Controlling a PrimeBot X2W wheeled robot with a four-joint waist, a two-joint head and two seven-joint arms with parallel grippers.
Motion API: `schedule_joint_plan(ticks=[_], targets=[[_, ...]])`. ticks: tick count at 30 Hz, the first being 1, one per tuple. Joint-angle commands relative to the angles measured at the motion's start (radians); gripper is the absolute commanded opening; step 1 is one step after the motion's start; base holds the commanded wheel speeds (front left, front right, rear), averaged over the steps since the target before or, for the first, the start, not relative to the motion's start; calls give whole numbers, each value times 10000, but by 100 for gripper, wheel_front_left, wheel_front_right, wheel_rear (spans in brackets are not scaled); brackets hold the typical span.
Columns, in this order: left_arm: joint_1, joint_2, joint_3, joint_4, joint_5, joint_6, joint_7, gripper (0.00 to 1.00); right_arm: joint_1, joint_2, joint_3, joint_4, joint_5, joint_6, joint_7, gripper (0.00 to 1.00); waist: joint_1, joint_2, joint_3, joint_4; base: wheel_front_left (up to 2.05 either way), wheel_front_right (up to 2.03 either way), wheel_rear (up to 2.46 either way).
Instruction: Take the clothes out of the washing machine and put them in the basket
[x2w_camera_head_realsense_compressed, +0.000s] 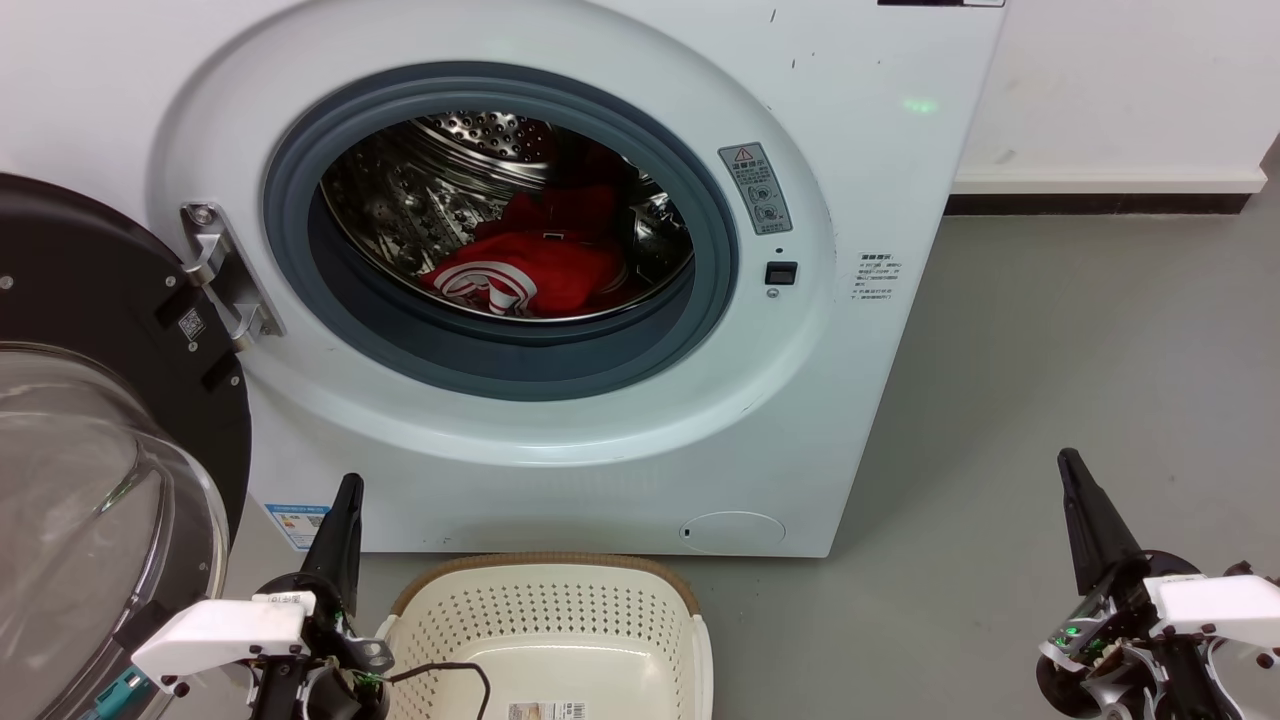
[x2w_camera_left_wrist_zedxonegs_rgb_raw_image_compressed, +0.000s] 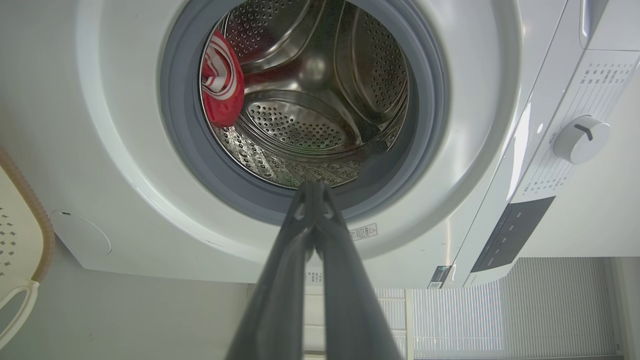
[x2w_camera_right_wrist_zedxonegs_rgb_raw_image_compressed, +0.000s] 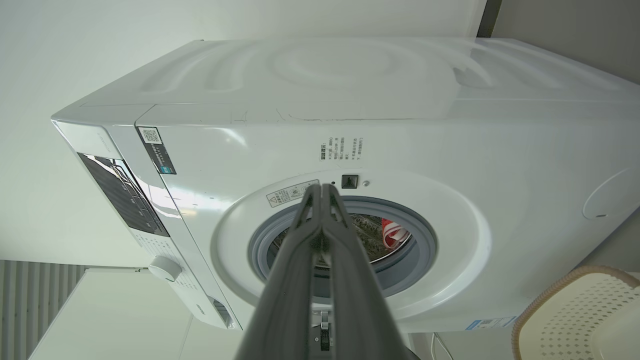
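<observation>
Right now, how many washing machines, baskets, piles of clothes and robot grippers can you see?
Washing machine: 1
Basket: 1
Pile of red clothes: 1, inside the drum
Grippers: 2, the left gripper and the right gripper
Total: 5

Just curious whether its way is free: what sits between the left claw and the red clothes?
In the head view, the white front of the washing machine and the grey gasket of its open porthole lie between them; nothing loose.
</observation>
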Motion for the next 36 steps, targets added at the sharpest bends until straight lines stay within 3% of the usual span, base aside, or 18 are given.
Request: schedule_joint_plan(ticks=[1, 25, 26, 36], targets=[[-79, -20, 26, 3, 15, -23, 19, 0, -124, 32, 0, 16, -51, 0, 9, 0, 0, -1, 0, 0, 0, 0, 0], [-79, -20, 24, 2, 13, -23, 16, 0, -124, 33, 2, 15, -48, 0, 6, 0, 0, -1, 0, 0, 0, 0, 0], [3, 0, -2, 14, 1, 2, -4, 100, 3, 0, 2, 11, 0, 0, -5, 100, 0, -1, 1, 0, 0, 0, 0], [268, -21, -75, -43, 566, 4, -409, 100, 295, 7, 51, 119, -428, 0, -394, 100, 0, -1, 11, 2, 0, 0, 0]])
